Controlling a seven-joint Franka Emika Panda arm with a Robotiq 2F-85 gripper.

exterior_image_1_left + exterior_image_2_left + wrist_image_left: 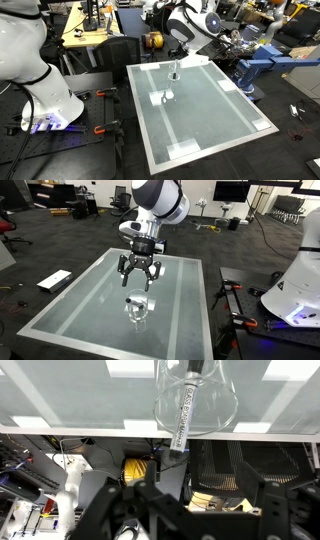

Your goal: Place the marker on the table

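- The jaws of the black two-fingered gripper (140,280) stand wide apart with nothing between them. They point down and hang above the surface without touching it.
- Just below and in front of the gripper stands a small clear plastic cup (137,308), upright. Both exterior views show a clear gap between it and the fingertips.
- The thin whitish-grey pen-like marker (182,412) sits inside that cup and leans against its wall. Dark print runs along its barrel.
- In the wrist view the marker's darker end reaches past the cup's curved outline, toward the gripper. Whether that end is the cap or the tip, I cannot tell.
- In one exterior view the marker is small but can be made out inside the cup.
- The cup rests on the pale grey-green glossy surface (85,305) of a large rectangular table, toward the end nearer the arm. The marker itself does not lie on it.
- The surface has a silver-grey rim and flat white square patches (183,151) near its corners.
- The white jointed arm (158,202) comes down to the gripper from above the far edge.
- Beyond the table, in an exterior view, stands a wooden desk (88,36) cluttered with gear, and on the other side a blue jointed robot arm (260,66).
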